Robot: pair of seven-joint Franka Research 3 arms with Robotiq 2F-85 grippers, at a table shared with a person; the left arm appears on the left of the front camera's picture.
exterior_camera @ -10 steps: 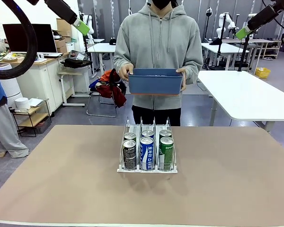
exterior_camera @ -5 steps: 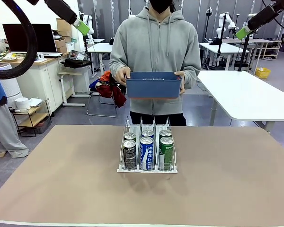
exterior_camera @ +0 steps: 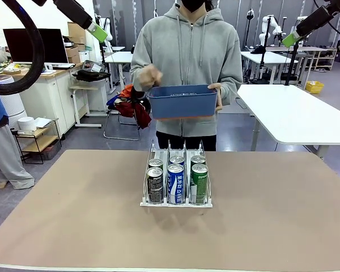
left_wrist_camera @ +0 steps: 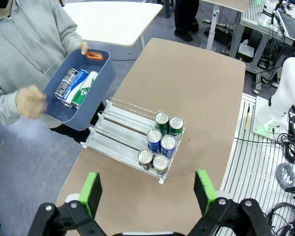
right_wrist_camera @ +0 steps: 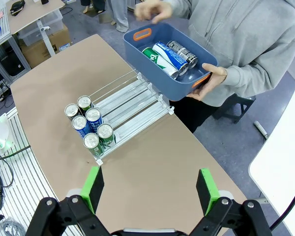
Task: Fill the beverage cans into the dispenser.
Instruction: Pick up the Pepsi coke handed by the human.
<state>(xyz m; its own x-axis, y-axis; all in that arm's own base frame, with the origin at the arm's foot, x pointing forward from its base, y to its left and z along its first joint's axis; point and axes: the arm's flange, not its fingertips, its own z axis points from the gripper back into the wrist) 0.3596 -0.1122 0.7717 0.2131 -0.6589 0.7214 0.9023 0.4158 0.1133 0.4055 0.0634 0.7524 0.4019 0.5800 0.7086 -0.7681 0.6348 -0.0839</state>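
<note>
Your left gripper hangs high over the tabletop and looks down on it, its jaws spread wide with nothing between the green pads. Your right gripper hangs as high at the other side, its jaws spread too and empty. The dispenser sits near the middle of the tabletop. It is a clear, thin-walled rack on a white base, with three lanes set apart by thin upright dividers and a low lip at the front. Six cans stand upright against that lip, two deep in each lane: black, blue and green, with round silver tops. The rails behind them are bare. Across from you a person in a grey hoodie holds a blue plastic bin, rectangular with rounded corners and orange handle slots, tilted above the dispenser's far end. One hand grips the bin at one end; the other hand is lifted just above the rim and blurred. Three more cans lie on their sides in the bin, side by side: black, blue and green.
</note>
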